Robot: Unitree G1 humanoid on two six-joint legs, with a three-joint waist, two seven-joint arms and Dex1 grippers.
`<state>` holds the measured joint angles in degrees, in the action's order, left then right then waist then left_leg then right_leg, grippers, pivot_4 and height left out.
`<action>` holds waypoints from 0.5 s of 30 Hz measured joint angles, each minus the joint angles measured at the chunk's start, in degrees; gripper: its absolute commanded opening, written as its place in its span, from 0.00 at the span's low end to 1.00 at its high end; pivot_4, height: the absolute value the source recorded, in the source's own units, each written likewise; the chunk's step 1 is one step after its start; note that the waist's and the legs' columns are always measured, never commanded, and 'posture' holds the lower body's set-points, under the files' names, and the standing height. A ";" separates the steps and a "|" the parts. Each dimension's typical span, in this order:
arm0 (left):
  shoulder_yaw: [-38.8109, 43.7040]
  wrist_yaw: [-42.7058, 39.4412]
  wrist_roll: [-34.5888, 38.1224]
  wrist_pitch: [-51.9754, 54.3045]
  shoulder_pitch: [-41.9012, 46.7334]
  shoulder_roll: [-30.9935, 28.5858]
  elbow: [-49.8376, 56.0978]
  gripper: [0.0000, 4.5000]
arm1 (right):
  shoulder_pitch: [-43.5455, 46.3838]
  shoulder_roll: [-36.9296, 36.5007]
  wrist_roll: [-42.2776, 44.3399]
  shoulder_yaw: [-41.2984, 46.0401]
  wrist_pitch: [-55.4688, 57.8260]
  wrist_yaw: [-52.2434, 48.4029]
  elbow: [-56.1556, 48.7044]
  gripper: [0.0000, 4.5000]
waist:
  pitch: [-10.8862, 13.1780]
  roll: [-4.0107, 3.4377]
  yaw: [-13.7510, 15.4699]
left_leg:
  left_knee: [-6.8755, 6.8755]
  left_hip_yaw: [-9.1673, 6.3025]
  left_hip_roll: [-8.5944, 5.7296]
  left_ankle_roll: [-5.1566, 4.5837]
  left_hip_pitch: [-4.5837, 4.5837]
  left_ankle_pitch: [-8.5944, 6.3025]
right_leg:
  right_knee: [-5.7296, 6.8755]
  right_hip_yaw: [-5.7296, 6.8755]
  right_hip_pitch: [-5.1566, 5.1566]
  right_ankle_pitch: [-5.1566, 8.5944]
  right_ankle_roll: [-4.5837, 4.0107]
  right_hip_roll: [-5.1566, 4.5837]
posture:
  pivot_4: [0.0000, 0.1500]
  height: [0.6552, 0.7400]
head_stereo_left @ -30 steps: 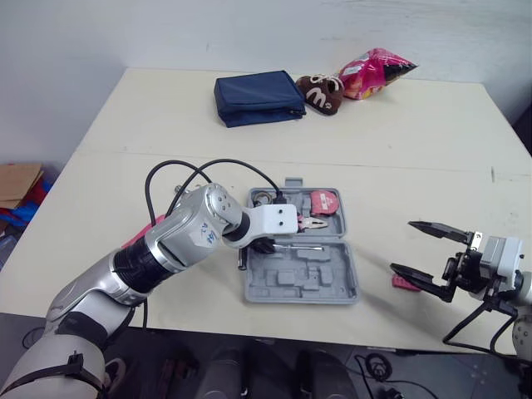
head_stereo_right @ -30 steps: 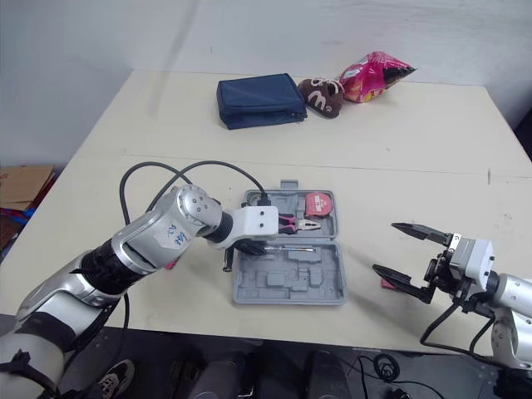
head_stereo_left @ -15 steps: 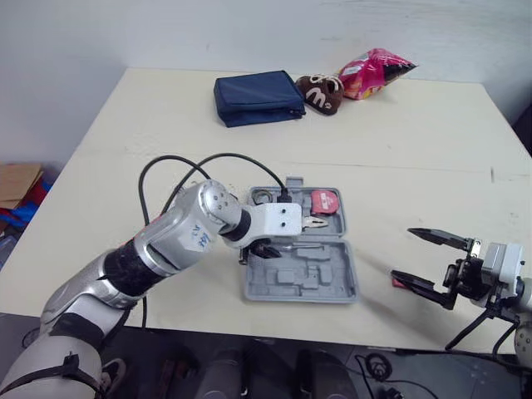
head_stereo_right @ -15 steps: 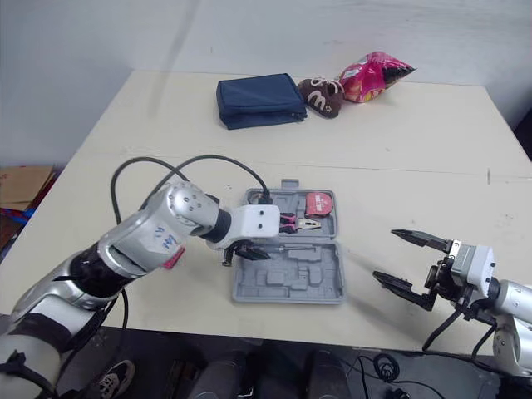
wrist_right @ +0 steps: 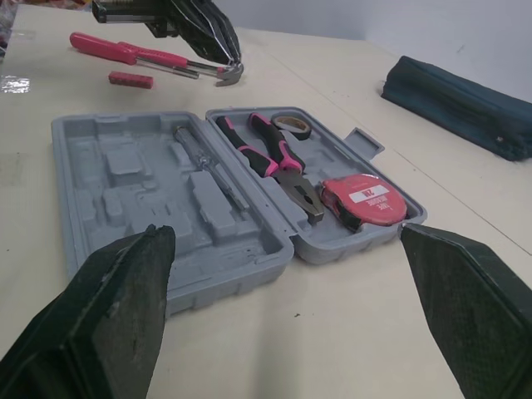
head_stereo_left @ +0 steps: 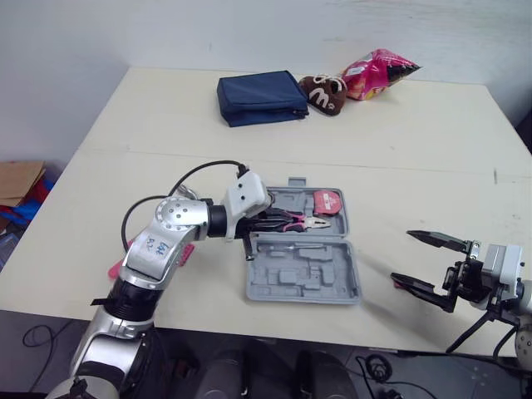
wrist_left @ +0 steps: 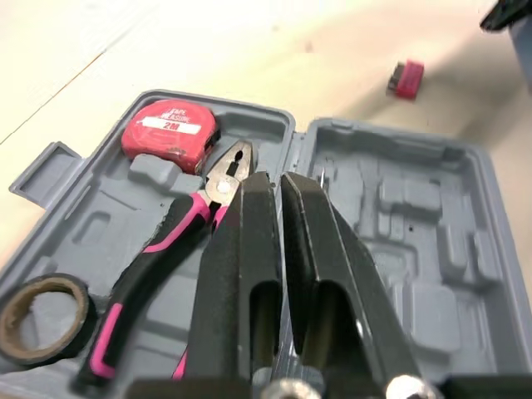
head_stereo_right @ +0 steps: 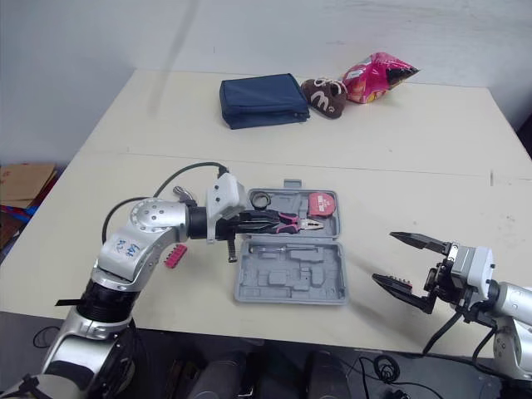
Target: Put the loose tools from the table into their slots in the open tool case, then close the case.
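Note:
The grey tool case (head_stereo_left: pixel 337 287) lies open near the table's front edge. In its far half sit a red tape measure (head_stereo_left: pixel 326 202), pink-handled pliers (head_stereo_left: pixel 298 221) and a tape roll (head_stereo_right: pixel 262 199). A screwdriver (head_stereo_left: pixel 287 248) rests in the near half. My left gripper (head_stereo_left: pixel 277 222) hovers shut and empty over the pliers' handles, at the case's left side. A pink-handled hammer (wrist_right: pixel 158 56) and a pink bit block (head_stereo_right: pixel 174 255) lie on the table left of the case. My right gripper (head_stereo_left: pixel 424 260) stands open right of the case, beside a small red block (wrist_left: pixel 406 79).
At the table's far side lie a navy pouch (head_stereo_left: pixel 259 97), a brown plush toy (head_stereo_left: pixel 324 91) and a pink snack bag (head_stereo_left: pixel 378 71). A black cable (head_stereo_left: pixel 195 174) loops off my left arm. Bare tabletop stretches between the case and those items.
My left arm has dropped its elbow and drawn back to the left. Its gripper moved from over the screwdriver slot to the pliers' handles. The right gripper held its place and stays open.

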<state>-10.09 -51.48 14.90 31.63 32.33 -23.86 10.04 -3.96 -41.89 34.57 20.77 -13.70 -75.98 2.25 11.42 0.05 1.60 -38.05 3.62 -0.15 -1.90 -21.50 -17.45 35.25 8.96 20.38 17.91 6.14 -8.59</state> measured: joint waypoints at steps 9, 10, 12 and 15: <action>-5.28 0.08 -2.89 -3.77 -2.42 0.81 -4.49 0.01 | -0.02 0.00 -0.11 0.00 -0.01 0.65 0.00 1.00 | 0.00 0.00 -0.05 | 0.00 0.05 0.00 0.03 0.06 -0.02 | 0.03 -0.03 0.00 0.00 0.00 0.02 | 1.00 1.00; -6.25 0.26 -3.92 -4.09 -2.36 0.67 -5.02 0.01 | -0.15 0.00 -0.13 0.00 -0.04 0.73 0.00 1.00 | 0.00 0.00 -0.03 | 0.00 0.04 0.00 0.03 0.06 -0.02 | 0.02 -0.03 0.00 0.00 0.00 0.02 | 1.00 1.00; -7.73 0.53 -5.59 -4.73 -2.26 0.52 -6.88 0.01 | -0.45 0.01 -0.16 0.00 -0.05 0.86 0.00 1.00 | 0.00 0.00 -0.01 | 0.00 0.05 0.00 0.03 0.05 -0.02 | 0.02 -0.03 0.00 0.00 0.00 0.02 | 1.00 1.00; -8.10 0.63 -6.40 -5.11 -2.00 0.56 -8.33 0.01 | -1.15 0.06 -0.17 0.00 -0.07 1.16 0.00 1.00 | 0.00 0.00 -0.03 | 0.01 0.04 0.00 0.03 0.05 -0.02 | 0.02 -0.03 0.01 0.00 0.00 0.01 | 1.00 1.00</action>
<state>-18.19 -50.85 8.49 26.52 30.33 -23.30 1.71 -5.11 -41.83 34.41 20.77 -13.77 -74.81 2.25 11.42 0.05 1.57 -38.05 3.66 -0.15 -1.87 -21.46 -17.47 35.27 8.93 20.39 17.91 6.15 -8.58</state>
